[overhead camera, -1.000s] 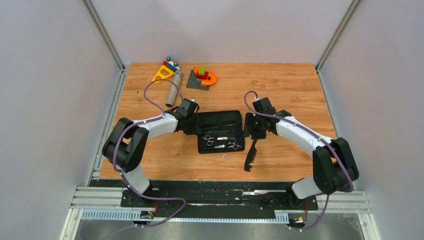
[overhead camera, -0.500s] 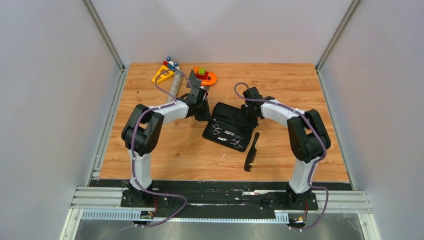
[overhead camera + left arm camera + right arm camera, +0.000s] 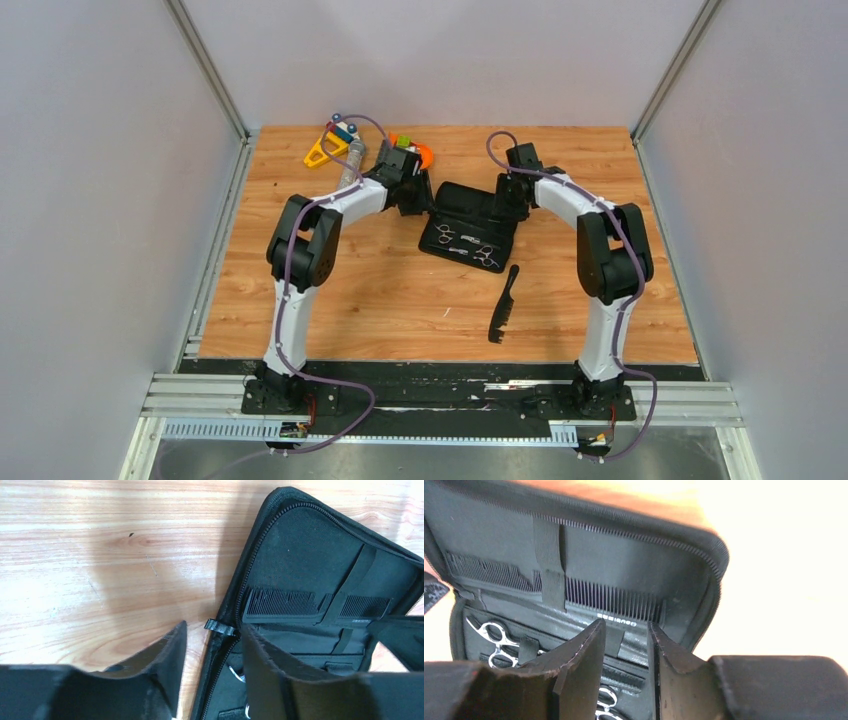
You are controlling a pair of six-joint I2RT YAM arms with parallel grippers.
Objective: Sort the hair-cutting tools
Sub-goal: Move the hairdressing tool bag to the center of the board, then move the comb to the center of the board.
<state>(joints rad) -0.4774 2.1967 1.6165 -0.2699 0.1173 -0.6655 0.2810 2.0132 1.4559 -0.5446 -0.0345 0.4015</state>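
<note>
Your black fabric zip case [image 3: 468, 200] lies open on the wood-grain worktop [image 3: 380, 290]: long comb [image 3: 282, 602] under an elastic strap, white lettering unreadable; silver ring-handled scissors [image 3: 445, 237] in its 6 o'clock half. Longer black comb [image 3: 503, 305] lies at the case's 5 o'clock. Left gripper [image 3: 212, 635] parted at its 10 o'clock edge, right gripper [image 3: 626, 627] narrowly parted at 1 o'clock, both empty.

Flanking the open black zip case [image 3: 465, 199]: left gripper [image 3: 424, 205] at its far-left corner, right gripper [image 3: 503, 208] at its far-right edge. Inside, silver scissors [image 3: 445, 237]. Nearer the bases, apart on the wooden table [image 3: 330, 300], a black comb [image 3: 503, 305].
</note>
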